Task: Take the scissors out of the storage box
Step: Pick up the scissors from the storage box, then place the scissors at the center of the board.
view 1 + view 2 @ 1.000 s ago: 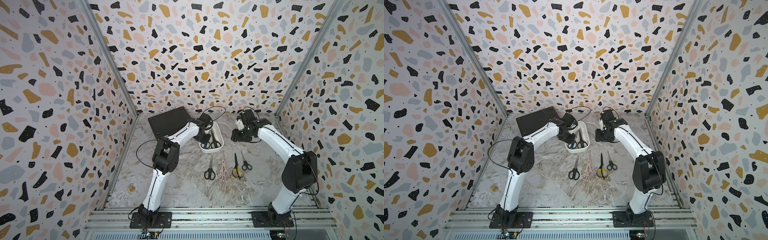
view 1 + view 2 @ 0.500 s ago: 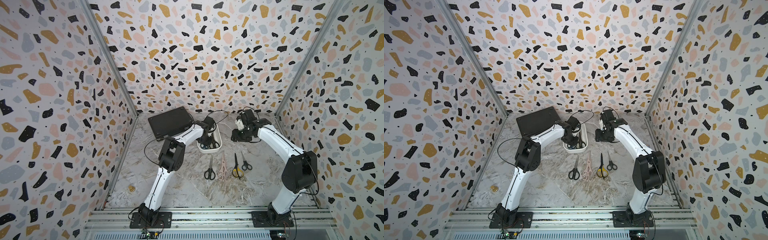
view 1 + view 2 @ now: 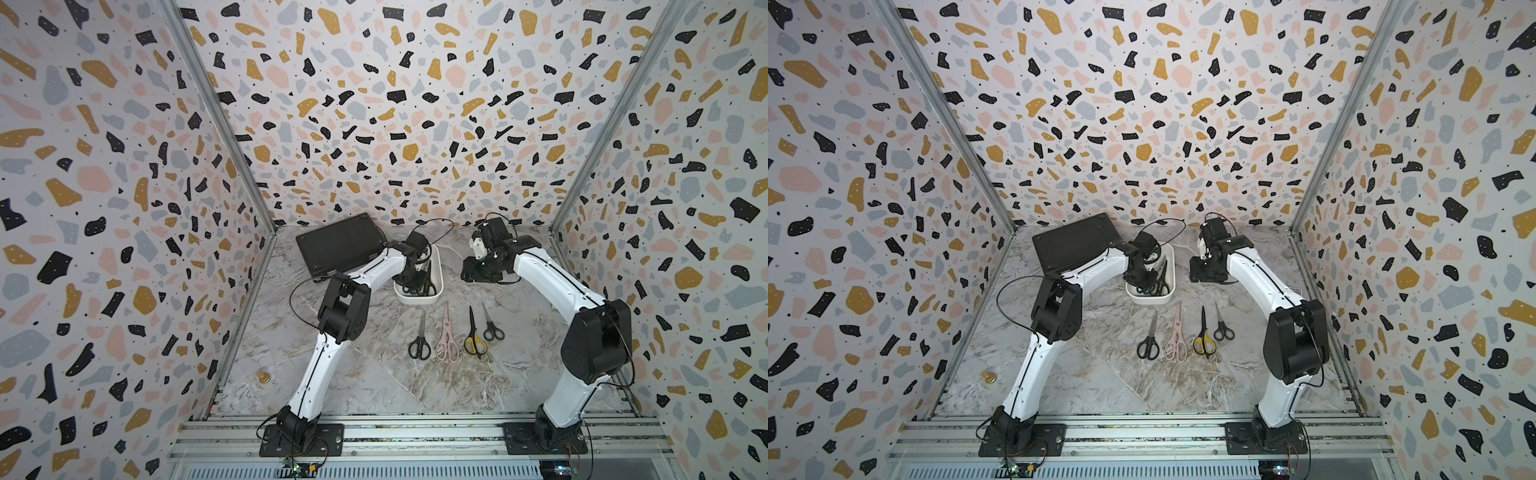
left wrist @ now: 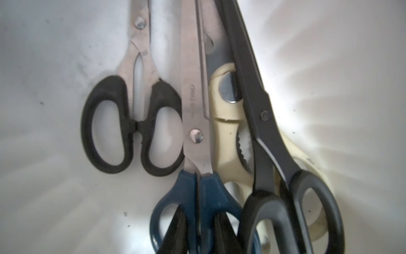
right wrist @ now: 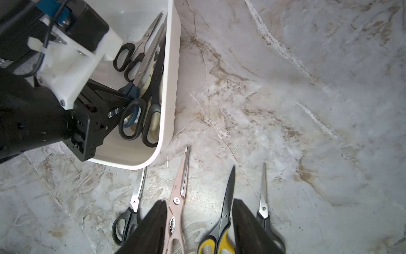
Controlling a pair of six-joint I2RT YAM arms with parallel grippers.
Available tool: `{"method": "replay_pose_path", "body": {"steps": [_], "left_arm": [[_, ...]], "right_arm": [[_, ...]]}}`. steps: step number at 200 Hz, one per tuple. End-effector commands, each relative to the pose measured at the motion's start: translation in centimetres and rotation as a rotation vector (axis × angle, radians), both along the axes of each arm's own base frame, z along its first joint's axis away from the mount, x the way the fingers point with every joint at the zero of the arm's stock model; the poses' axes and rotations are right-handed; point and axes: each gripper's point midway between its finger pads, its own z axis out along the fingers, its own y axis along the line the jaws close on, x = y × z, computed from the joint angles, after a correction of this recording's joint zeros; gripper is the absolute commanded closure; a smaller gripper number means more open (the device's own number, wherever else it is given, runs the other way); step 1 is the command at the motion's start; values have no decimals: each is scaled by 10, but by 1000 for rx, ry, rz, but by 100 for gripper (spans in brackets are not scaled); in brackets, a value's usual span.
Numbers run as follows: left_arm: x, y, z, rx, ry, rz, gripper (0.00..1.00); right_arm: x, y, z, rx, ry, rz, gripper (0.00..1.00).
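- The storage box (image 5: 169,92) holds four scissors: small black (image 4: 131,125), blue (image 4: 197,198), cream (image 4: 228,136), long black (image 4: 285,176).
- Left fingers (image 4: 175,233) straddle the blue handle; grasp unclear.
- Right fingers (image 5: 151,228) released above four pairs on open worktop (image 3: 374,382).

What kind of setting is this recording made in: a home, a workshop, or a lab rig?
Most likely a purpose-built robot test cell, not a home. Terrazzo-patterned panels wall in a marble-look tabletop on three sides, and two arms are bolted to an aluminium rail at the open front edge.

Looking down from high at the front in both top views, sharing the whole table (image 3: 374,382). Peering close into the storage box (image 4: 55,66) from the left wrist. Viewing box and table from low at the right wrist.
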Motion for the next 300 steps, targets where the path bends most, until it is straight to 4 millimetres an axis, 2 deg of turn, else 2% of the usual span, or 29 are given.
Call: {"method": "replay_pose_path", "body": {"steps": [1, 31, 48, 97, 122, 133, 151, 178, 201, 220, 250, 277, 300], "left_arm": [[8, 8, 32, -2, -69, 21, 100], [17, 6, 102, -81, -214, 44, 100], [16, 8, 127, -102, -262, 54, 100], [4, 30, 151, -82, -309, 119, 100], [-25, 49, 166, -106, -316, 168, 100], [-41, 66, 168, -84, -318, 206, 100], [-74, 90, 161, -63, -293, 238, 100], [-130, 113, 131, -76, -185, 281, 100], [-171, 121, 99, -80, -123, 305, 100], [-196, 121, 71, -60, -58, 308, 100], [-216, 115, 45, -63, -8, 331, 100], [-215, 107, 28, -52, 27, 331, 100], [-211, 93, 19, -29, 48, 296, 100]], "right_arm": [[3, 5, 17, 16, -32, 15, 46], [2, 5, 18, 15, -34, 13, 46], [1, 5, 19, 14, -36, 13, 46], [0, 2, 20, 5, -43, 12, 46], [-2, -1, 21, -11, -48, 10, 46], [-4, -3, 20, -15, -47, 8, 46], [-6, -2, 22, -6, -51, 8, 46], [-7, -2, 24, -3, -54, 8, 46], [-9, -4, 26, -11, -64, 7, 46], [-10, -4, 28, -14, -66, 8, 46], [-14, -3, 31, -17, -68, 12, 46], [-17, -3, 33, -20, -72, 13, 46], [-18, -3, 34, -20, -74, 12, 46]]}}
